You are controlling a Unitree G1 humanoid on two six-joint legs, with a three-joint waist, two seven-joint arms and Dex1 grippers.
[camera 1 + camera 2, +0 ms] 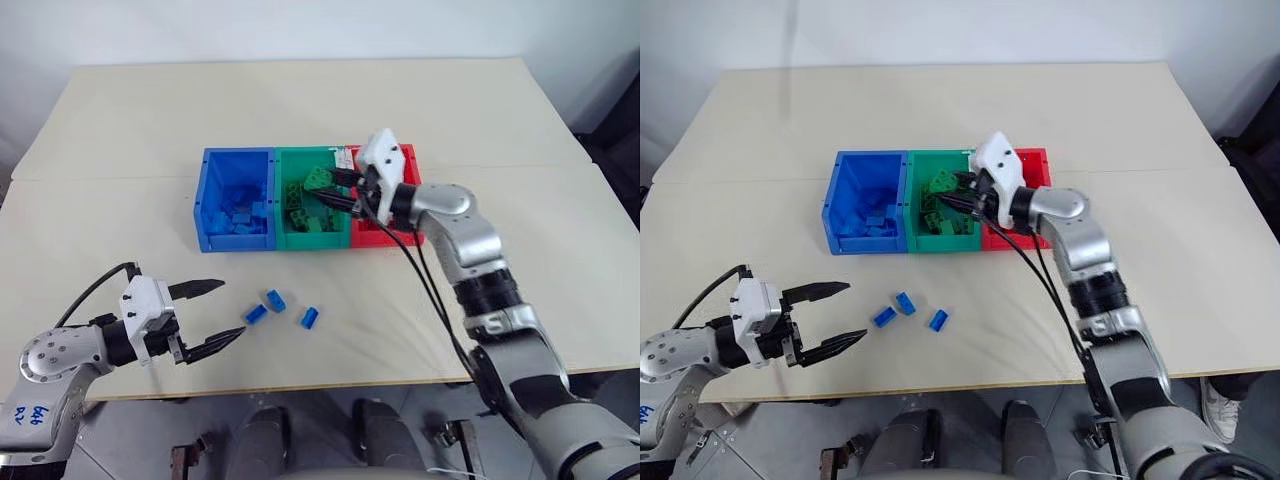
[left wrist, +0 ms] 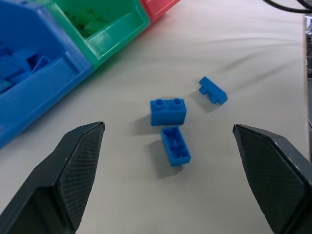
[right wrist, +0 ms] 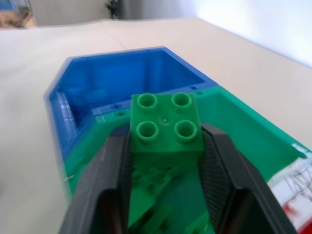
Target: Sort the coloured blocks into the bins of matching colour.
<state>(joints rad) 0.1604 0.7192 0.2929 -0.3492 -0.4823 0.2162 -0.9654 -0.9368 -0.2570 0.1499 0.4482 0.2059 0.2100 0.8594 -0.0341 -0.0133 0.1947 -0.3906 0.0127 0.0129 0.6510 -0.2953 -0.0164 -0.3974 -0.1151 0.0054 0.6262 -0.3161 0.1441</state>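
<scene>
My right gripper (image 1: 335, 190) is shut on a green block (image 3: 167, 127) with four studs and holds it over the green bin (image 1: 300, 160). The blue bin (image 1: 207, 195) stands to that bin's left and the red bin (image 1: 412, 160) to its right, mostly behind my right hand. Three blue blocks lie on the table in front of the bins: one (image 1: 255, 313) on the left, one (image 1: 275, 299) in the middle, one (image 1: 309, 318) on the right. My left gripper (image 1: 212, 315) stands open just left of them, near the table's front edge, with nothing between its fingers.
The blue bin and the green bin both hold several bricks of their own colour. The beige table (image 1: 300, 100) stretches wide behind and beside the bins. A black cable (image 1: 430, 290) runs along my right arm.
</scene>
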